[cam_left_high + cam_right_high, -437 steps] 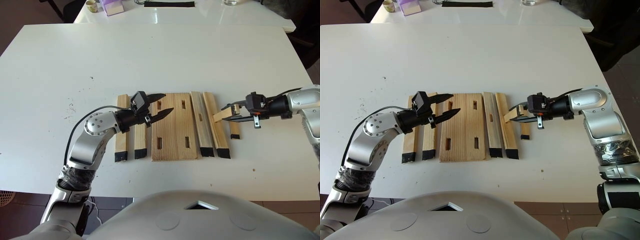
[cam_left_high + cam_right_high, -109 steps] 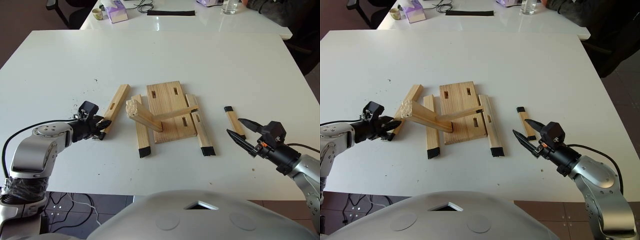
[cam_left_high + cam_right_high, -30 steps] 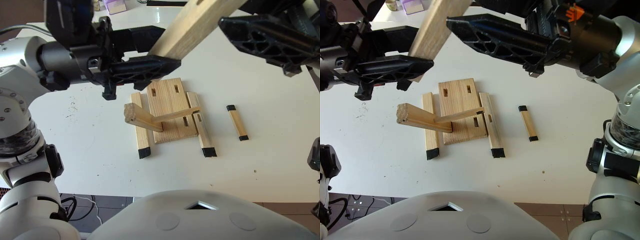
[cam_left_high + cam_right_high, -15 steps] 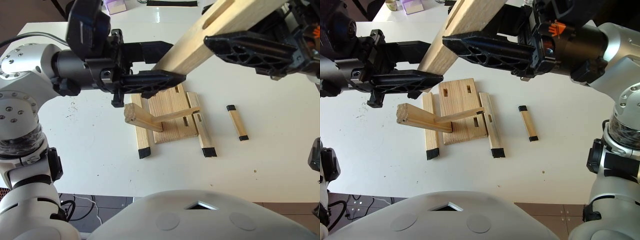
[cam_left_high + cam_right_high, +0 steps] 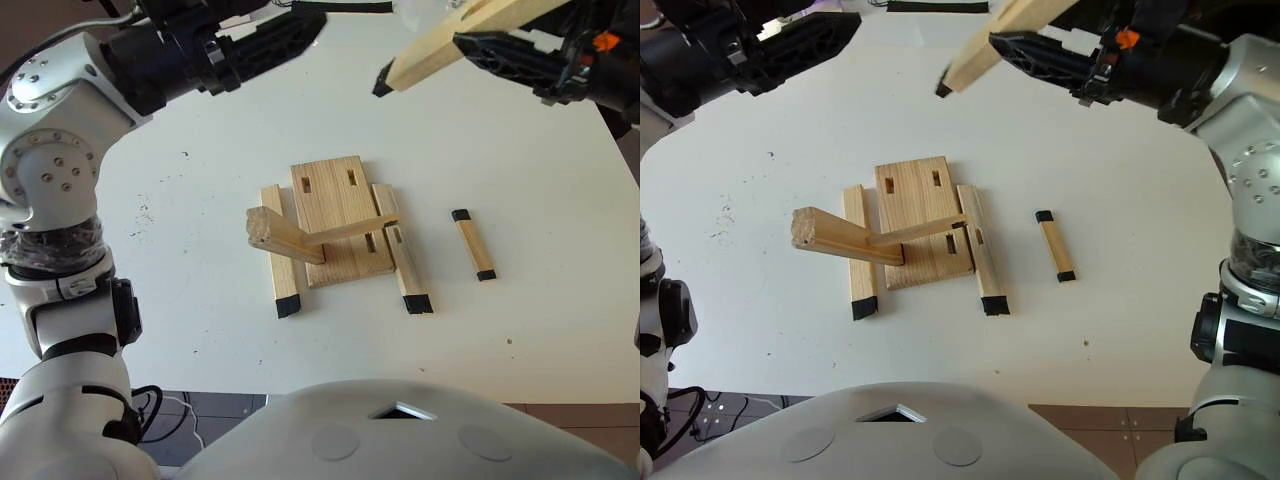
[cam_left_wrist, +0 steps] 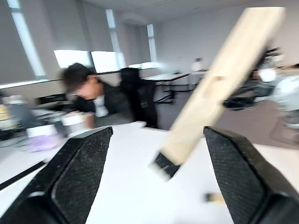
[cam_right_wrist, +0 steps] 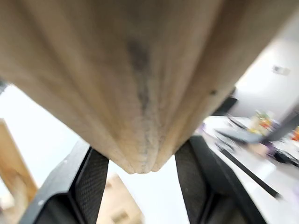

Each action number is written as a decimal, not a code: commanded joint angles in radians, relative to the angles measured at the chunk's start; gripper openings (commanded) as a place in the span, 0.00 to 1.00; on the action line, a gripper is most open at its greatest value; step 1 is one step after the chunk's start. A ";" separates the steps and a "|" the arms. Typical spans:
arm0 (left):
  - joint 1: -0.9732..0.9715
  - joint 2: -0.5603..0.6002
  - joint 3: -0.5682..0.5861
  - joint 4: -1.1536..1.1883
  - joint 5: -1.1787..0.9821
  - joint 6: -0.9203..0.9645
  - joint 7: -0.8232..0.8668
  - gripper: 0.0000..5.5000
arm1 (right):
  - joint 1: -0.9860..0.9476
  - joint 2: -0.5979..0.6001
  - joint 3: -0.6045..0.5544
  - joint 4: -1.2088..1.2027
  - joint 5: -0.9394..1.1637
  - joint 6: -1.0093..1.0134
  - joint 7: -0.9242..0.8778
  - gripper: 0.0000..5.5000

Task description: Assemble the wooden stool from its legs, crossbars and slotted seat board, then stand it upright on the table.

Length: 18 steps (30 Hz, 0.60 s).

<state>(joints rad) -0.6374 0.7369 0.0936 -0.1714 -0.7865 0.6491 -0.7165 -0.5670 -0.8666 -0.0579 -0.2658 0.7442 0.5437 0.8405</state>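
- Head view: pale slotted wooden seat board [image 5: 338, 220] lies flat on the white desk [image 5: 180, 300]. A joined leg-and-crossbar piece [image 5: 285, 235] stands up from a slot in it, and a short black-ended crossbar [image 5: 472, 244] lies to its right.
- High above the board, the right claw [image 5: 470, 35] clamps a long black-tipped wooden leg [image 5: 430, 55]. The left claw [image 5: 300, 15] is spread, holding nothing.
- Left wrist: left claw [image 6: 156, 135] fingers wide apart, the leg [image 6: 219, 88] beyond them.
- Right wrist: the leg [image 7: 135, 70] is pinched in the right claw [image 7: 140, 154].

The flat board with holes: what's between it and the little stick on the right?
In the left eye view, a long wooden leg with a black tip lies between the flat slotted wooden seat board and the short black-ended wooden stick.
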 commanded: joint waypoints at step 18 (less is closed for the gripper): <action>0.491 0.054 -0.328 0.182 0.703 -0.628 -0.181 0.66 | 0.283 0.122 0.131 0.089 -0.305 -0.282 0.213 0.37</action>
<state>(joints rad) -0.1778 0.7556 -0.2393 0.0559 -0.0981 0.0257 -0.8620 -0.3276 -0.7175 0.1062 -0.1052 0.4007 0.2397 1.0308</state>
